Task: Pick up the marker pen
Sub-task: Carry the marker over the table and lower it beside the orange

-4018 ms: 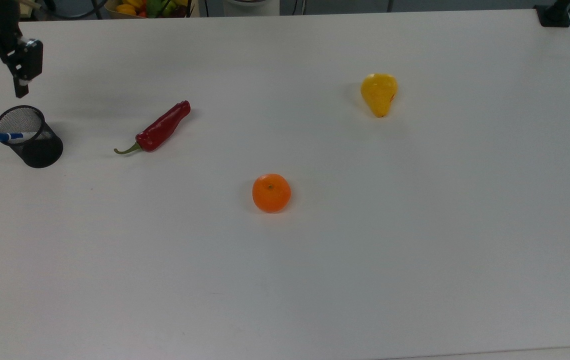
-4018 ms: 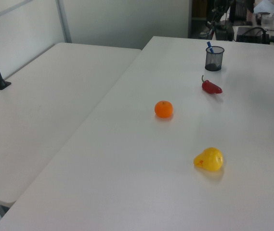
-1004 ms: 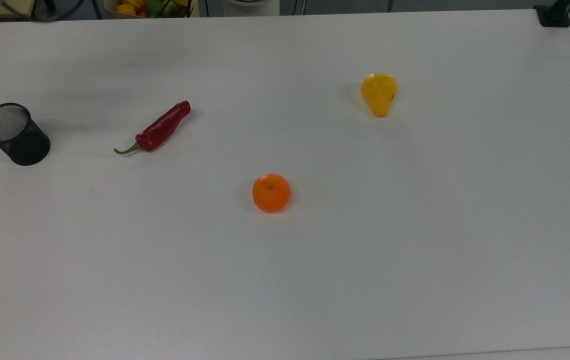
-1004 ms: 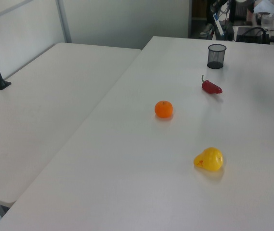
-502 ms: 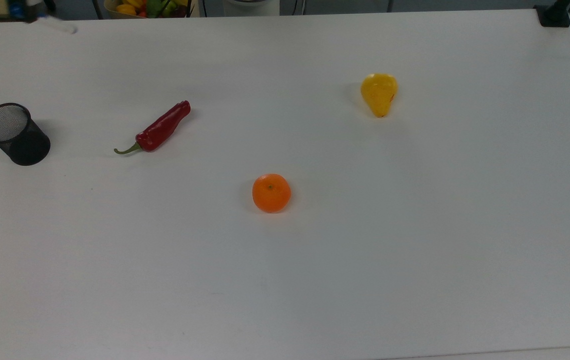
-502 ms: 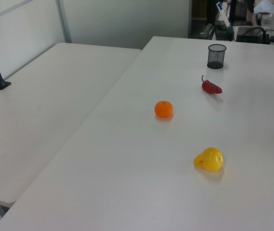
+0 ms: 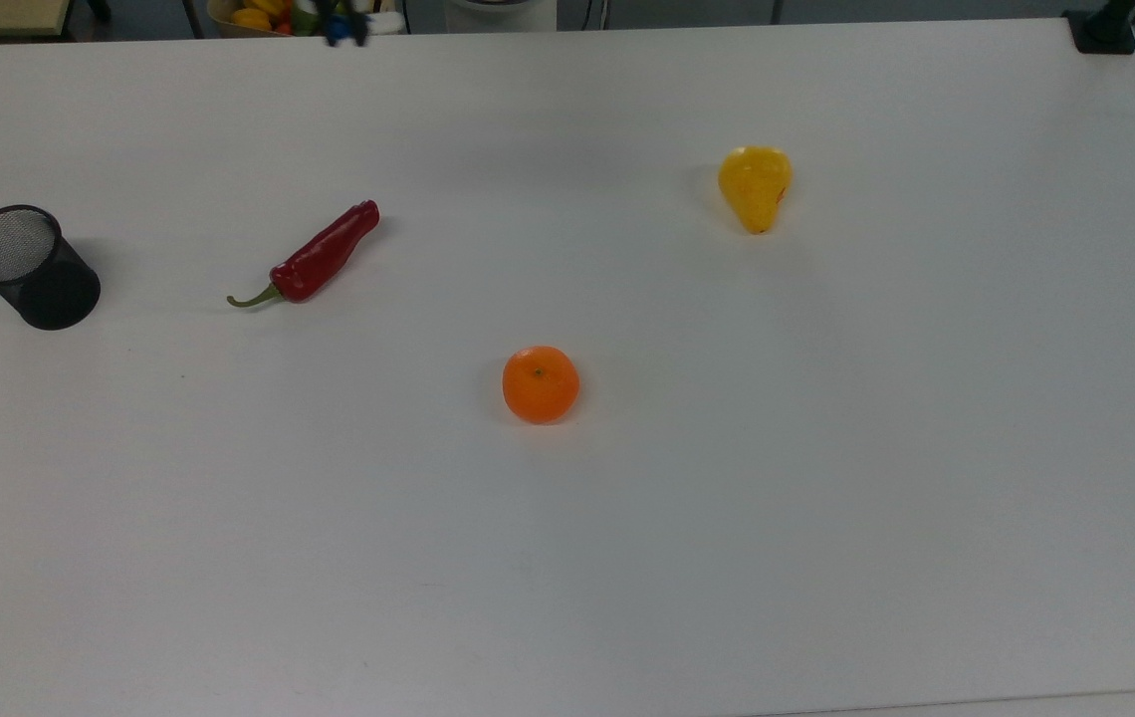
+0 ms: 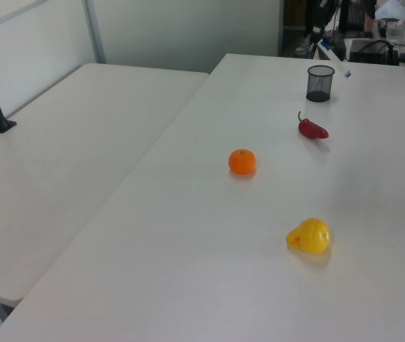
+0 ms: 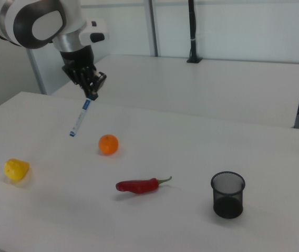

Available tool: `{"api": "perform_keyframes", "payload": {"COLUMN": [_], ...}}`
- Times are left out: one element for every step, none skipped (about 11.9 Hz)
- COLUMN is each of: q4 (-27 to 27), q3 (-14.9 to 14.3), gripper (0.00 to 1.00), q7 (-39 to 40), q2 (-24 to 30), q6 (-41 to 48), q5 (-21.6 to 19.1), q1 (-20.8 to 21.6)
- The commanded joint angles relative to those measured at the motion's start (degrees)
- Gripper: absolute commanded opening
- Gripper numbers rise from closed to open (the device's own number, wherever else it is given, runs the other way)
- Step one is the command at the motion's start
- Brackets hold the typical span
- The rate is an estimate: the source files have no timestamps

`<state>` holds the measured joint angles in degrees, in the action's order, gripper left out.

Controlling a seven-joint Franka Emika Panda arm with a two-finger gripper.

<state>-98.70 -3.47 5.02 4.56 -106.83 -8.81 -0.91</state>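
Marker pen hangs in the air above the white table, pinched at its upper end by the gripper, whose fingers are clamped on it. In the right view it slants down toward the right view's left, above and beside the orange. The black mesh cup stands well apart, with the red pepper between cup and pear.

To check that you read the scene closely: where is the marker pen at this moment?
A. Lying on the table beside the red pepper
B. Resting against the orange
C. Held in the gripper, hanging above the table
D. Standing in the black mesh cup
C: in the right view the gripper is shut on the marker pen, which hangs slanted in the air, and the black mesh cup holds nothing.
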Motion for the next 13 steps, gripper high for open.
{"api": "perform_keyframes", "payload": {"q4": [-0.7,-1.31,-1.49,-1.67,-1.75,-2.45,-2.63,-2.9,-2.98,-3.42,-3.95,-4.3,-4.65], "q3": [6.25,8.46,9.61,9.79,9.8,9.8,9.8,9.8,9.8,9.8,9.8,9.8,9.8], "gripper": [0.0,0.0,0.01,0.01,0.01,0.01,0.01,0.01,0.02,0.02,0.02,0.02,0.02], "q7": [-4.99,-5.89,-5.89,-6.16,-6.59,-6.95,-7.12,-7.65,-9.13,-9.93,-10.29,-10.9,-12.12], "q2": [-3.22,-5.07,-7.35,-9.37,-10.52,-12.36,-13.86,-15.27,-17.28,-18.96,-20.36,-21.51,-22.3], "q6": [1.46,0.93,0.4,-0.91,-2.31,-3.98,-5.56,-6.88,-9.16,-11.62,-13.91,-15.41,-16.64], "q5": [-2.88,-2.88,-2.71,-2.18,-2.0,-1.22,0.27,1.76,3.87,5.45,6.77,8.35,10.02], "q1": [0.21,0.21,0.56,2.13,2.75,3.45,3.98,4.34,4.43,4.43,4.6,4.87,4.87]}}
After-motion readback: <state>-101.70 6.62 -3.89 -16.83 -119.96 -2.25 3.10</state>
